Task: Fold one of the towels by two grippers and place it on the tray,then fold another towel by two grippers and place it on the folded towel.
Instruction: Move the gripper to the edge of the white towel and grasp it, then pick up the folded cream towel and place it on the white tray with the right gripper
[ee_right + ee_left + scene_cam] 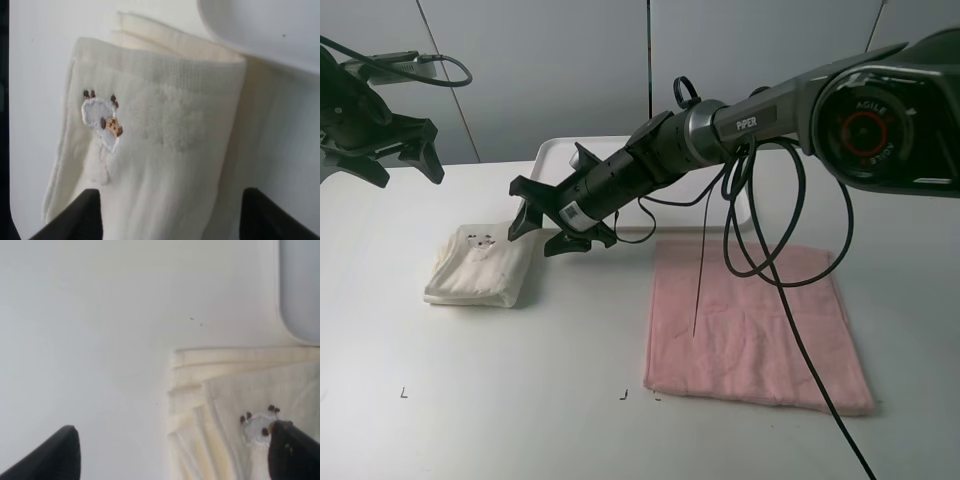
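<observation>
White desk (520,420) | we judged folded towel (480,268) soft, light, limp: grip folded edge | left jaws released, right jaws released above it

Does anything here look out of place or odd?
The folded cream towel lies on the table beside the white tray, not on it. A black cable hangs over the flat pink towel.

Two towels (480,268) (755,325), one tray (560,150), two claws (405,172) (540,238)
</observation>
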`<action>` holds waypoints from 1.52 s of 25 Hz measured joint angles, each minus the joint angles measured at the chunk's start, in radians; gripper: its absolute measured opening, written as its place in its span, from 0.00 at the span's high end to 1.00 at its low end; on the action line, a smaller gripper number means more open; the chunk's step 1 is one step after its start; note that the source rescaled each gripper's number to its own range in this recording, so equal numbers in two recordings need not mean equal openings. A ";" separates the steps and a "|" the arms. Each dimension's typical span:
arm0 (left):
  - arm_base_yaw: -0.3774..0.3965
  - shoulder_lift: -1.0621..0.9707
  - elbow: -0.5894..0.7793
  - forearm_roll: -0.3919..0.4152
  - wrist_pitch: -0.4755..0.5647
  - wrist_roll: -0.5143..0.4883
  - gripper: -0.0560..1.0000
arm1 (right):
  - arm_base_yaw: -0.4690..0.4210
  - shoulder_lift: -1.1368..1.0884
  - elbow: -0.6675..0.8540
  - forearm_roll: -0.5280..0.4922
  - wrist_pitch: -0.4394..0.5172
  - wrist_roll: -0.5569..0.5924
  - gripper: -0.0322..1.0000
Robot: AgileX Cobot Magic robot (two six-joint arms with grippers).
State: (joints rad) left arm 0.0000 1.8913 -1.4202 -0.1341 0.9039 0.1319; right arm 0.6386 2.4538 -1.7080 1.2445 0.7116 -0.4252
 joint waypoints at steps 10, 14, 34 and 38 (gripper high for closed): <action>0.000 0.000 0.000 0.000 0.000 0.001 0.03 | 0.016 0.036 0.000 0.045 -0.023 0.000 0.27; 0.000 0.000 0.000 0.000 0.000 0.001 0.03 | 0.019 0.042 0.000 0.055 -0.024 0.000 0.27; 0.000 0.000 0.000 0.000 0.007 0.010 0.03 | 0.078 0.063 0.000 0.104 -0.088 -0.089 0.92; 0.000 0.000 0.000 0.000 0.007 0.010 0.03 | 0.078 0.063 0.000 0.130 -0.063 -0.135 0.92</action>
State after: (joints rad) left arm 0.0000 1.8913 -1.4202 -0.1341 0.9105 0.1416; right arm 0.7165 2.5165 -1.7080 1.3743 0.6482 -0.5604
